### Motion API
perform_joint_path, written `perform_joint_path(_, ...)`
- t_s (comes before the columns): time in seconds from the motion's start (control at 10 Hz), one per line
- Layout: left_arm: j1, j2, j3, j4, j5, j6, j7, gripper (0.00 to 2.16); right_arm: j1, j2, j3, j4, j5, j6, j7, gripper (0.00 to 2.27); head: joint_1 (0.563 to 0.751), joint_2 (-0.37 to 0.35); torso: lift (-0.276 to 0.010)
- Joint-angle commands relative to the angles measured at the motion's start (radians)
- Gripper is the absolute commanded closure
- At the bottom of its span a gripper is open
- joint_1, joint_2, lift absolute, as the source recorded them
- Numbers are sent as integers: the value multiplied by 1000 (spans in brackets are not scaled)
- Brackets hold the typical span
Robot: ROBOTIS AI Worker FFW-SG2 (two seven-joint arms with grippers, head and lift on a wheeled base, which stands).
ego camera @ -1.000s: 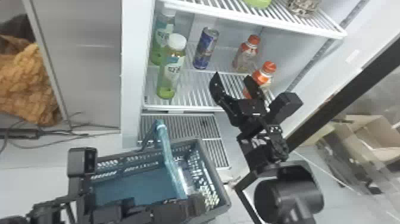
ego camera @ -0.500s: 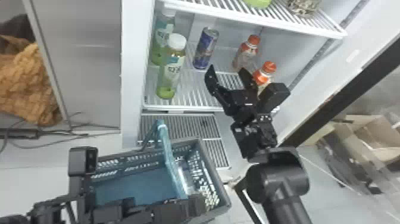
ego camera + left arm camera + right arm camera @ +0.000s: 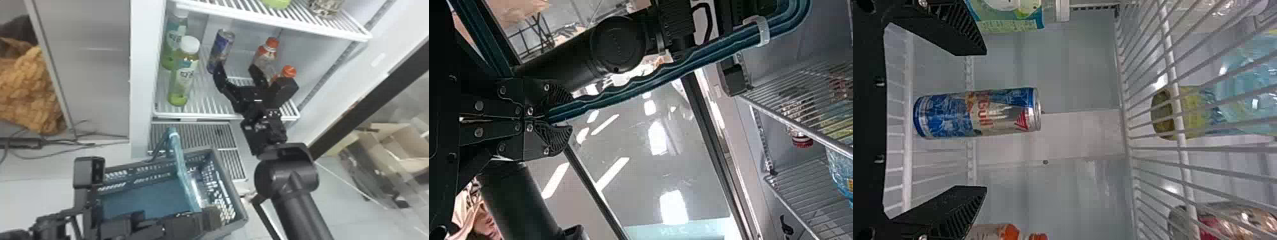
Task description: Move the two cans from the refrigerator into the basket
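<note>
I had one slim blue-and-silver metal can (image 3: 220, 48) upright on the white wire shelf (image 3: 207, 116), with two white-capped bottles of green drink (image 3: 180, 79) on its left and two orange-capped bottles (image 3: 266, 60) on its right. My right gripper (image 3: 237, 68) was at that shelf, its two jaws spread wide, nothing between them, the can just ahead of the gap. My left gripper (image 3: 212, 217) had its two jaws closed on the single teal handle (image 3: 182, 166) of one grey plastic basket (image 3: 235, 191).
</note>
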Motion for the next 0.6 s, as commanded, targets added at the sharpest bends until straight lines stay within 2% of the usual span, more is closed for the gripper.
perform_joint_path(0.0, 0, -1, 0, 0, 1, 0, 0, 1161, -28, 0, 10, 34, 0, 0, 0, 30, 695, -350, -276)
perform_joint_path(0.5, -2, -4, 2, 0, 1, 0, 1, 1161, -114, -7, 54, 123, 2, 9, -14, 32, 695, -350, -276)
